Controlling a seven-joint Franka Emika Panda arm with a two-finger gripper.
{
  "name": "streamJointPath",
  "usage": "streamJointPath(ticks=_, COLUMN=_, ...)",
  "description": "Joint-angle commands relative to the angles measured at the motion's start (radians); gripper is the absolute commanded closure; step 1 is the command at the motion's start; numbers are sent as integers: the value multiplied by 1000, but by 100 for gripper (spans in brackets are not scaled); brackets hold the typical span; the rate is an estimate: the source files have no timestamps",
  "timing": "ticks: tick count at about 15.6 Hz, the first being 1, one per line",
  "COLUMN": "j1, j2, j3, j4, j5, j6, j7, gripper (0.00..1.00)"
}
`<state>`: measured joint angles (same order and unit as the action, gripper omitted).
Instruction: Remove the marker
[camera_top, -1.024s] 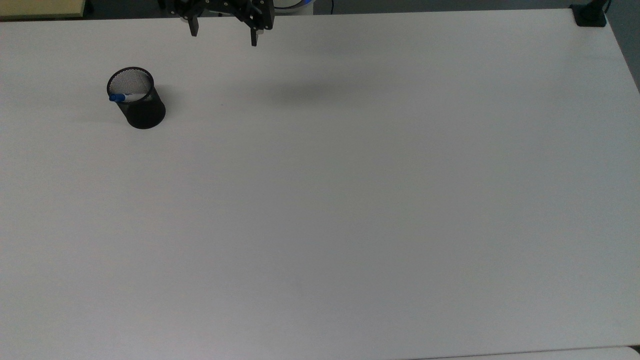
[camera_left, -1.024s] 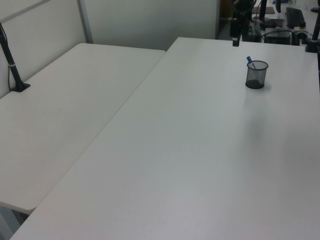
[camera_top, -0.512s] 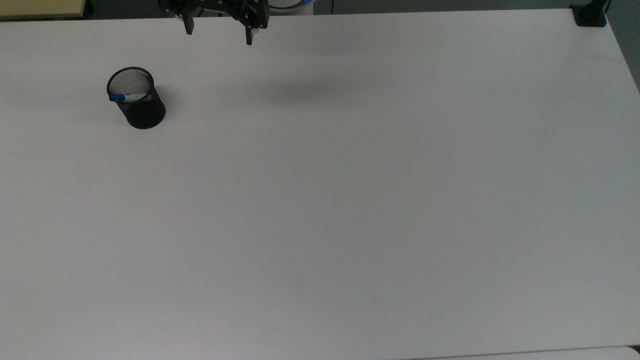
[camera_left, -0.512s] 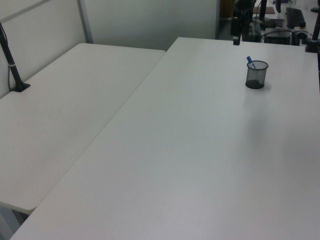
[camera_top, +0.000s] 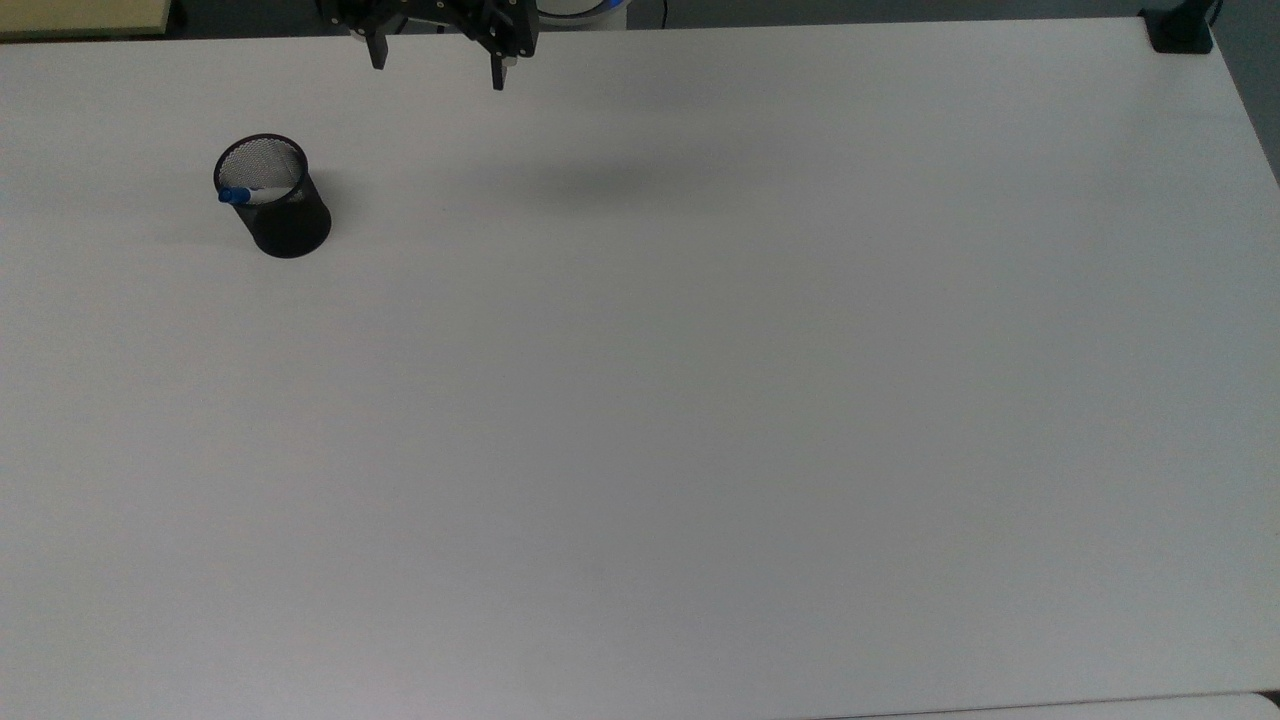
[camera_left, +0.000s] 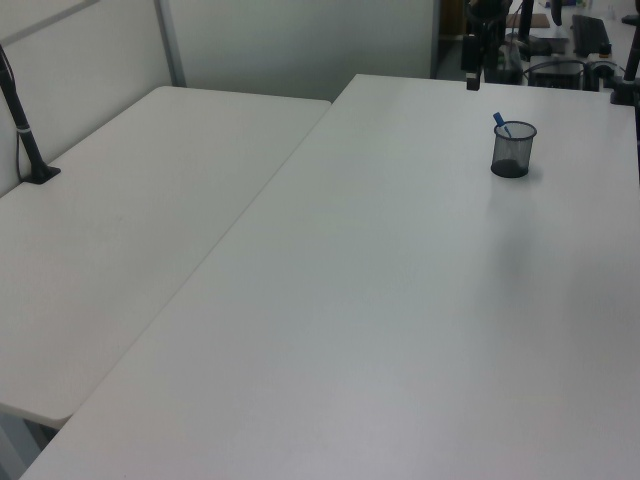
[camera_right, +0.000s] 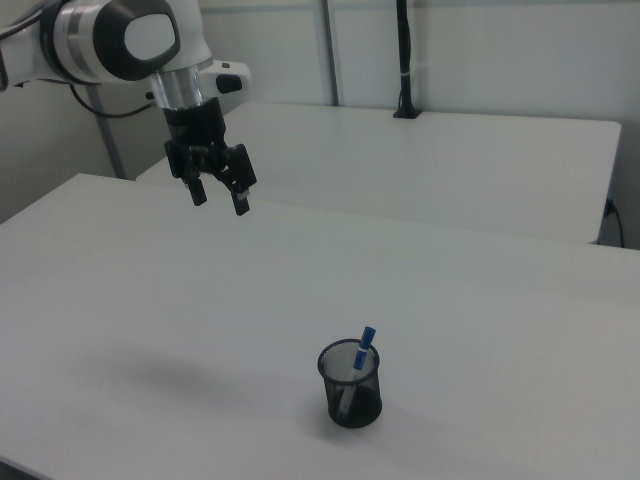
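Top view, left to right. Black mesh cup (camera_top: 272, 196) stands upright near the table's (camera_top: 700, 400) far-left corner, well in from both edges. The marker (camera_top: 243, 195) sits inside it, leaning, with its blue cap against the rim on the top view's left; in the right view the cap (camera_right: 366, 337) pokes just above the rim.

Gripper (camera_top: 437, 70) hangs over the far edge, to the top view's right of the cup and well apart from it, high above the surface in the right view (camera_right: 216, 193). Fingers spread wide, nothing between them.

Step in hand, as judged: approach. Marker not yet touched.

To do it well: travel toward the cup while staying high, then centre over the protruding cap. Turn the wrist so the fingers straddle the barrel without catching the mesh rim. Descend only far enough to pinch below the cap. Lift along the marker's lean; a sideways pull could tip the light cup.
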<state>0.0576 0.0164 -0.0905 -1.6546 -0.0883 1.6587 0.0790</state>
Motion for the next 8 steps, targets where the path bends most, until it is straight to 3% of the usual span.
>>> streamJointPath(ticks=1, j1=1, j2=-13, j3=-6, j4=6, j5=21, j6=-27, j7=-15, gripper=0)
streamJointPath(ticks=8, j1=-5, j2=-13, j3=-8, j4=18, j5=21, j6=-27, j7=-13, gripper=0)
